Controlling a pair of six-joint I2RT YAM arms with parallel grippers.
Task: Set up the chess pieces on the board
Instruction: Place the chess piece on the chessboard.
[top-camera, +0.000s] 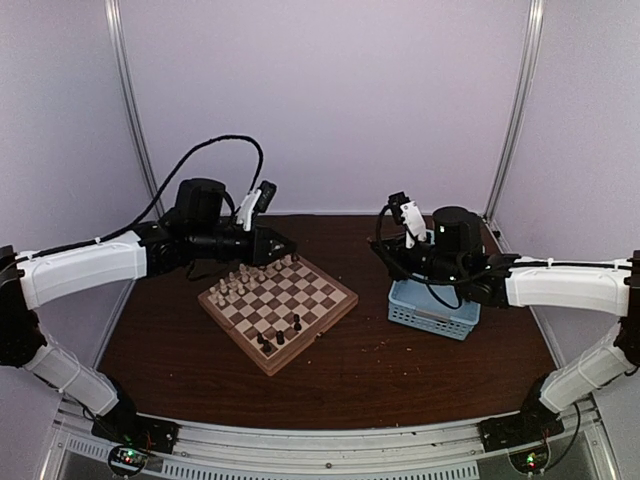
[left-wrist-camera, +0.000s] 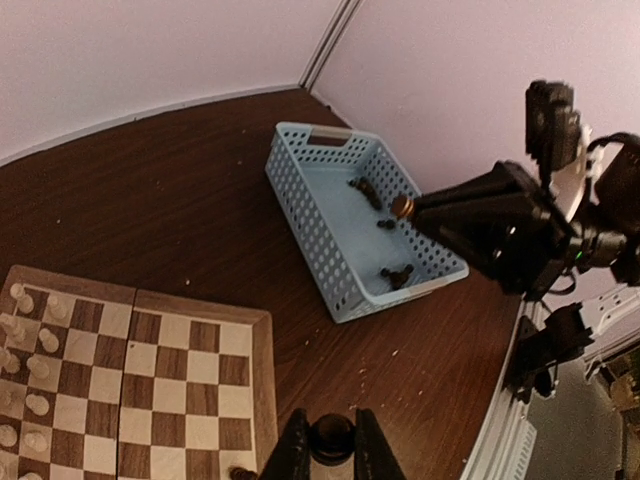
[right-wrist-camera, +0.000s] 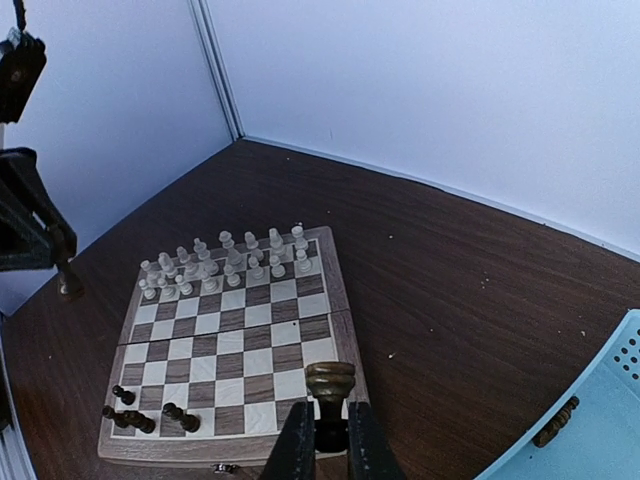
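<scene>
Right gripper (right-wrist-camera: 328, 420) pinches a dark piece (right-wrist-camera: 330, 382); set it upright on the board (right-wrist-camera: 341, 300). The left gripper (left-wrist-camera: 331, 425) pinches another.

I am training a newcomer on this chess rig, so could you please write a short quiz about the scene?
1. True or false: the cream pieces stand grouped along one side of the board.
2. What does the right pincer hold? A a dark piece; B a cream piece; C nothing.
3. Fill in: other dark pieces lie loose inside the light blue ____.
Key: 1 true; 2 A; 3 basket.
</scene>
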